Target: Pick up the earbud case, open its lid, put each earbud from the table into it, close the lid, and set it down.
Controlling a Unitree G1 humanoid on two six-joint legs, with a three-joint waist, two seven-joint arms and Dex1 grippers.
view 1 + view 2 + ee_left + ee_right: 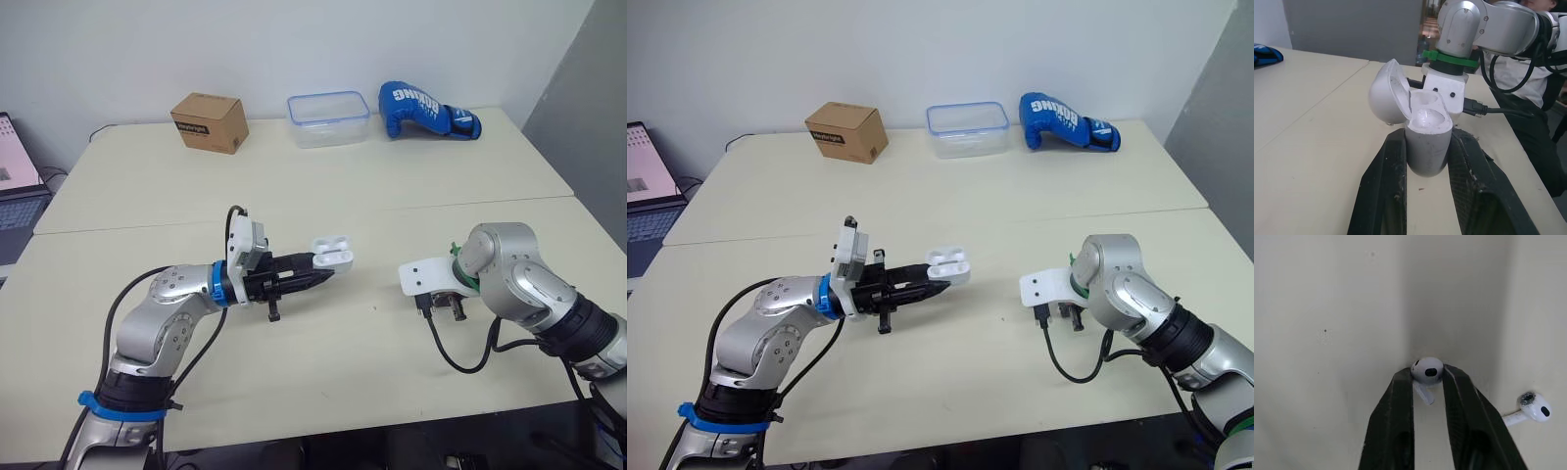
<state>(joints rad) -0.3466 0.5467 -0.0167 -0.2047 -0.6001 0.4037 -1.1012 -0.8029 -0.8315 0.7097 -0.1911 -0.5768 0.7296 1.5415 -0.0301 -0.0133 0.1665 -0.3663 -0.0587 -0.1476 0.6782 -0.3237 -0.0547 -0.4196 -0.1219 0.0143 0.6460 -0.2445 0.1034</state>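
My left gripper (318,275) is shut on the body of the white earbud case (333,253), holding it well above the table near the middle. The case's lid (1388,93) stands open and both sockets (1426,105) look empty. To the right, my right gripper (1427,373) points down at the tabletop, shut on a white earbud (1427,369) pinched at the fingertips. I cannot tell whether that earbud is lifted off the table. A second earbud (1533,408) lies on the table close beside it. In the head views the right gripper (446,308) hides both earbuds.
Along the far edge stand a cardboard box (209,121), a clear plastic container (328,118) and a blue boxing glove (426,110). A laptop (15,186) sits off the left side. A seam (392,208) crosses the table. A person in white (1506,73) stands behind my right arm.
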